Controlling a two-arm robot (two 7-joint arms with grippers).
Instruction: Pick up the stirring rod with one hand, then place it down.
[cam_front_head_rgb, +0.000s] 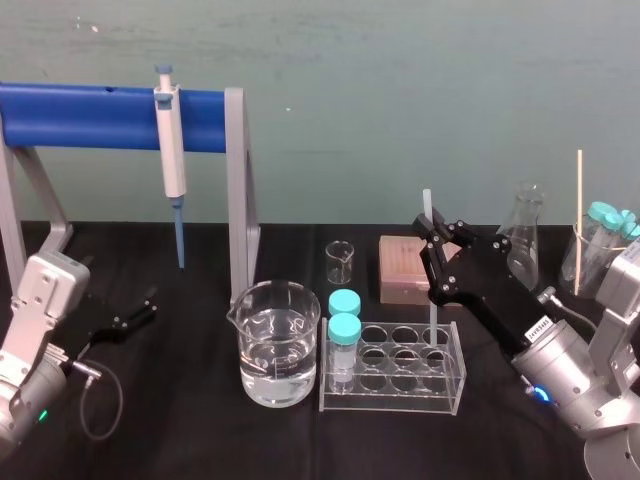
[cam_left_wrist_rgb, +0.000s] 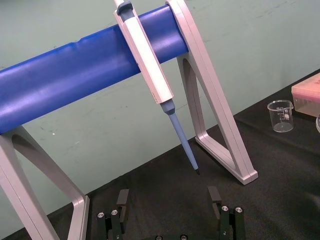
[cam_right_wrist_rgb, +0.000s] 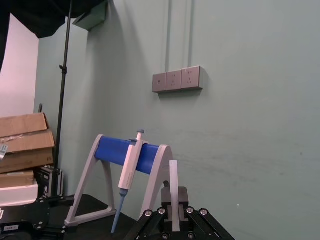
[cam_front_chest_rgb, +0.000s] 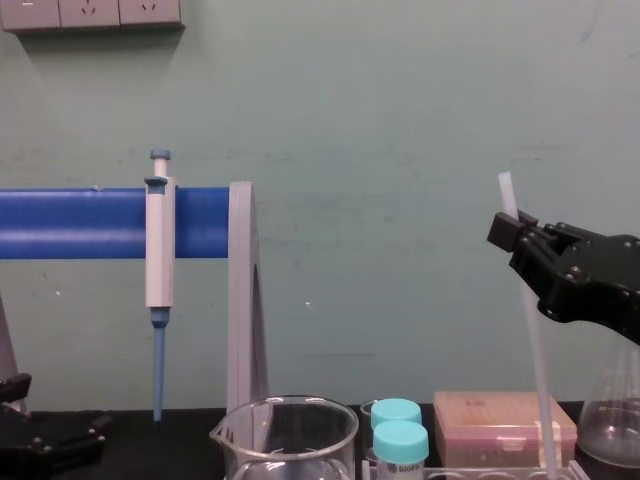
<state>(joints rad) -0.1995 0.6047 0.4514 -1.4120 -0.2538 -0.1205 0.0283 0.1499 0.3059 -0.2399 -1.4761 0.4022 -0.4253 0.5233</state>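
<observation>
The stirring rod (cam_front_head_rgb: 428, 215) is a thin whitish rod standing nearly upright. My right gripper (cam_front_head_rgb: 433, 240) is shut on it near its top, with the upper end poking out above the fingers. Its lower end reaches down into the right side of the clear test-tube rack (cam_front_head_rgb: 392, 405). From the chest, the rod (cam_front_chest_rgb: 538, 370) runs down from my right gripper (cam_front_chest_rgb: 515, 232) to the rack. In the right wrist view the rod (cam_right_wrist_rgb: 174, 192) is pinched between the black jaws. My left gripper (cam_front_head_rgb: 138, 314) rests open at the left on the black table, its fingers (cam_left_wrist_rgb: 122, 199) set wide apart.
A large beaker of water (cam_front_head_rgb: 277, 345) stands left of the rack, which holds two teal-capped tubes (cam_front_head_rgb: 344, 330). Behind are a small beaker (cam_front_head_rgb: 340, 262), a brown box (cam_front_head_rgb: 403, 268) and a flask (cam_front_head_rgb: 525, 235). A pipette (cam_front_head_rgb: 172, 150) hangs on the blue stand (cam_front_head_rgb: 90, 103). A wooden stick (cam_front_head_rgb: 578, 220) stands far right.
</observation>
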